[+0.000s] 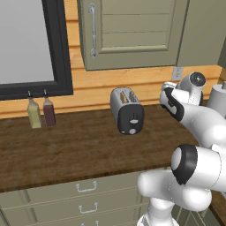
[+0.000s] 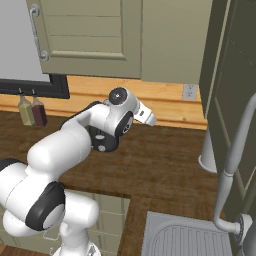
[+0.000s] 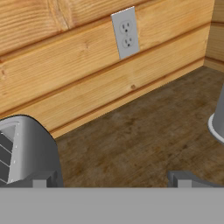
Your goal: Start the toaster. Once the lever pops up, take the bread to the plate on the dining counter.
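White arm seen nearest, rising at five o'clock in the left base view, elbow bent over green drawers. Beyond that, gripper held spread wide, grasping nothing, both fingertips apart above dark wood counter. Toaster stood at centre of that counter, at nine o'clock from the hand, close but untouched; black end panel turned toward the base. Something tan, likely bread, sat in a slot. Farther back, two bottles at ten o'clock, wall socket at twelve. Judged: starting step not yet done. Next move: swing left, come over the toaster's end, press the lever down.
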Robot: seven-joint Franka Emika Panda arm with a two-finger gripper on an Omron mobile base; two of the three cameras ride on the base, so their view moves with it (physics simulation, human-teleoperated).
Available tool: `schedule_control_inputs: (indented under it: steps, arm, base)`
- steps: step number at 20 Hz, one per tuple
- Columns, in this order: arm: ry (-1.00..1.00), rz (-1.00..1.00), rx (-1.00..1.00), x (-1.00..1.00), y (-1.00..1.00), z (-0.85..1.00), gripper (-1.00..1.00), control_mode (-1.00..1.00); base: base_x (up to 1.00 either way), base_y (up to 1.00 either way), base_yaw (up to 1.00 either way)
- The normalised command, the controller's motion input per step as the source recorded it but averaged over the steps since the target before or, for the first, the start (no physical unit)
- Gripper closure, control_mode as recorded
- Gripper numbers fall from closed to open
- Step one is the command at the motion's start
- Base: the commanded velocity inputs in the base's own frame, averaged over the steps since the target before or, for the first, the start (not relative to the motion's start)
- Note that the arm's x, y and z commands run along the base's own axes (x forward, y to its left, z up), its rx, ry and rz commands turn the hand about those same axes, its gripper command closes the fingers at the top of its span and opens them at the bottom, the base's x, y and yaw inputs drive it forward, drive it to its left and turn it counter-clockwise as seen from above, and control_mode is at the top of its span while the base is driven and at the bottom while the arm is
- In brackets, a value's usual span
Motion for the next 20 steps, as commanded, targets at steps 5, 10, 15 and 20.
schedule_control_inputs:
  steps: [5, 10, 15, 20]
  arm:
    - [0.0, 0.0, 0.0, 0.0, 0.0, 0.0, -1.0, -1.0]
    - [0.0, 0.0, 0.0, 0.0, 0.0, 0.0, -1.0, -1.0]
    - [0.0, 0.0, 0.0, 0.0, 0.0, 0.0, -1.0, -1.0]
    - [0.0, 0.0, 0.0, 0.0, 0.0, 0.0, -1.0, -1.0]
  base:
    - [0.0, 0.0, 0.0]
    - [0.0, 0.0, 0.0]
    - [0.0, 0.0, 0.0]
    - [0.0, 0.0, 0.0]
